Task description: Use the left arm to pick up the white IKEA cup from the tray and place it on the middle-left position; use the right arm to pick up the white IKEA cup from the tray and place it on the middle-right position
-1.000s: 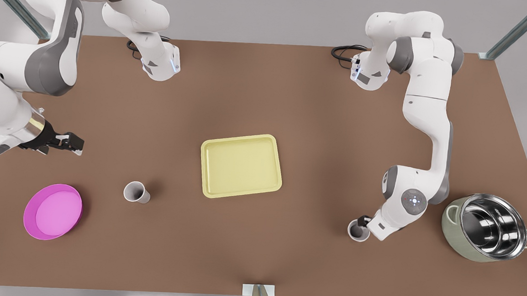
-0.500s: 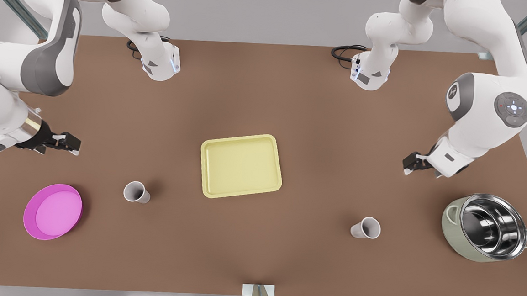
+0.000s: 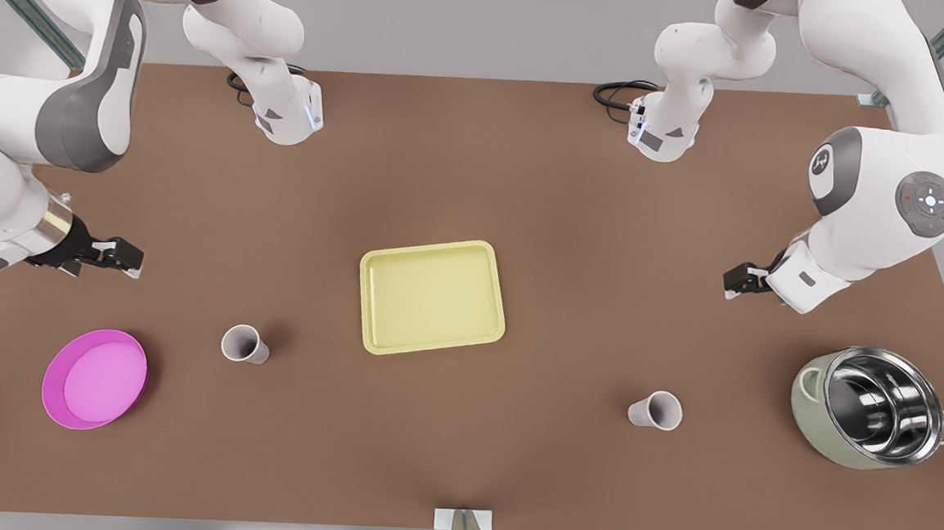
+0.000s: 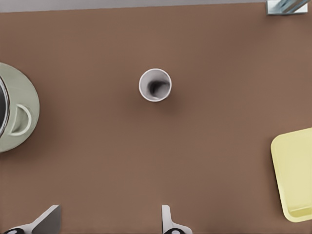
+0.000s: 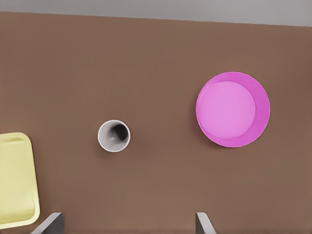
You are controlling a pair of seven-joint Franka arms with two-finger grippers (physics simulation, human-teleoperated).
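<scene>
The pale yellow tray (image 3: 432, 297) lies mid-table. Both white cups stand upright on bare brown tabletop, off the tray. One cup (image 3: 656, 410) is toward the front view's right and appears from above in the left wrist view (image 4: 155, 85). My left gripper (image 3: 737, 280) hovers open above and behind it, with its fingertips (image 4: 168, 222) wide apart and nothing between them. The other cup (image 3: 243, 344) is toward the front view's left, also seen in the right wrist view (image 5: 114, 136). My right gripper (image 3: 124, 258) is open, well apart from that cup.
A round magenta dish (image 3: 94, 379) sits at the front view's left near the table's front edge. A steel bowl inside a green pot (image 3: 873, 408) stands at the far right. The arm bases and a black cable (image 3: 614, 93) are at the back edge.
My left arm let go of the cup at the front view's right, rose and drew back toward the right edge. The cup stayed on the table. The right arm barely moved.
</scene>
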